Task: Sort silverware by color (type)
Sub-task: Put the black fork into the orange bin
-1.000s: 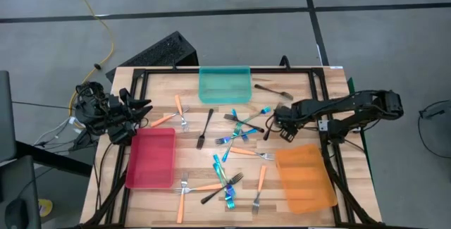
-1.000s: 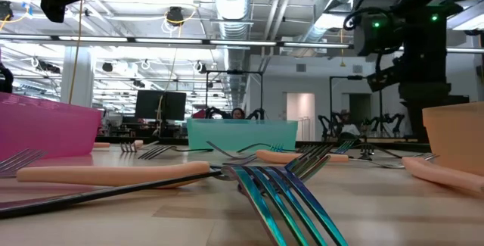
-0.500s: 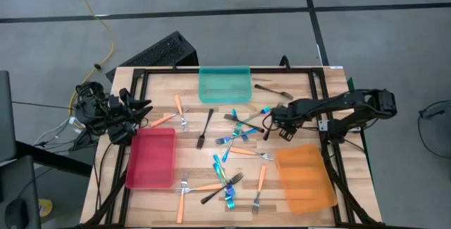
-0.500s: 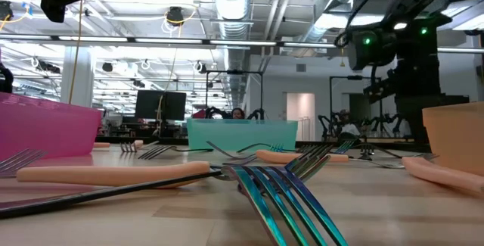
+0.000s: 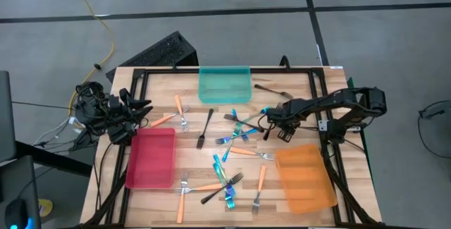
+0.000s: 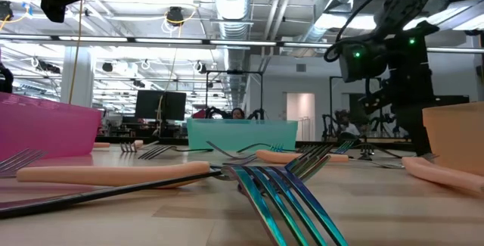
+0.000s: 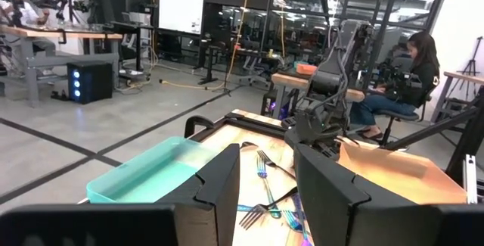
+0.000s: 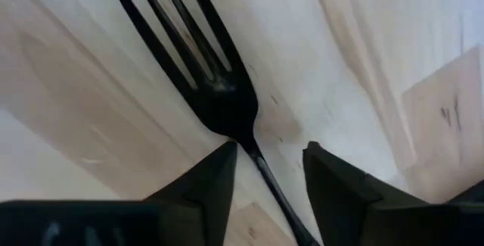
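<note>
Small forks lie scattered over the middle of the wooden table: orange-handled, bright blue and all-dark ones. My right gripper is low over one dark fork near the table's right side. In the right wrist view it is open, one finger on either side of that fork's neck, just behind the tines. The fork lies flat on the wood. I see no finger touching it. My left gripper waits open at the table's left edge.
A red tray sits at the left, a teal tray at the far edge and an orange tray at the near right, just beside my right arm. More forks cluster near the near edge. A person sits beyond the table.
My right gripper has moved toward the table's left and come down over the dark fork near the blue forks. Nothing on the table has shifted.
</note>
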Controlling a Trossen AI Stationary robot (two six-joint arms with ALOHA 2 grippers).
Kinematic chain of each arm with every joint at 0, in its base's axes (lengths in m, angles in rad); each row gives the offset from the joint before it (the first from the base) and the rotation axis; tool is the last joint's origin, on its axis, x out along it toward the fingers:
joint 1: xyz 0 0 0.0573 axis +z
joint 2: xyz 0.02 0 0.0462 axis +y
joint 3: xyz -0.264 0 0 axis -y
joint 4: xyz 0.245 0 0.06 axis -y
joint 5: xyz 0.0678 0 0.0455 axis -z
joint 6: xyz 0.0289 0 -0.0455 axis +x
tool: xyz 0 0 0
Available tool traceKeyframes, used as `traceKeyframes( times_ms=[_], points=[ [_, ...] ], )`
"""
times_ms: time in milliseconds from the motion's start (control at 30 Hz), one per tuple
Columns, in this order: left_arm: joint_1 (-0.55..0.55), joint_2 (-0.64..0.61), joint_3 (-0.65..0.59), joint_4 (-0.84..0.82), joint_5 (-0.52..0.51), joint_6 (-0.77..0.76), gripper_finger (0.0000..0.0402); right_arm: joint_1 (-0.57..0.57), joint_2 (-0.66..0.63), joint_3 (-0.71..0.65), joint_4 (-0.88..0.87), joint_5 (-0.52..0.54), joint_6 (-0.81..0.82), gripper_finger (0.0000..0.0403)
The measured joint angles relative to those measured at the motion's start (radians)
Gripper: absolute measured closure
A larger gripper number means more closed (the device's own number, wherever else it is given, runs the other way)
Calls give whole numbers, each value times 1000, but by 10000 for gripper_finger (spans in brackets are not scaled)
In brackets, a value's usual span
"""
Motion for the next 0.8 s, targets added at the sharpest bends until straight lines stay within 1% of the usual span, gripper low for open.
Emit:
traceKeyframes(
  times_ms=[67, 233, 300, 433, 533, 667, 800],
  points=[
    [0, 0, 0, 0, 0, 0, 289, -12, 1, 0, 2, -11, 2, 261],
    [0, 0, 0, 0, 0, -1, 289, -32, 1, -1, 2, -25, 0, 349],
    [0, 0, 0, 0, 0, -2, 289, -33, 1, -1, 2, -25, 2, 376],
    [0, 0, 0, 0, 0, -3, 289, -33, 1, -1, 2, -20, 3, 380],
    [0, 0, 0, 0, 0, -3, 289, -20, -8, -3, 4, -8, 6, 374],
    [0, 0, 0, 0, -5, -3, 289, -11, -46, 2, 4, 2, 6, 371],
    [0, 0, 0, 0, -7, -3, 289, -13, -110, 23, 11, 47, 13, 377]
  ],
)
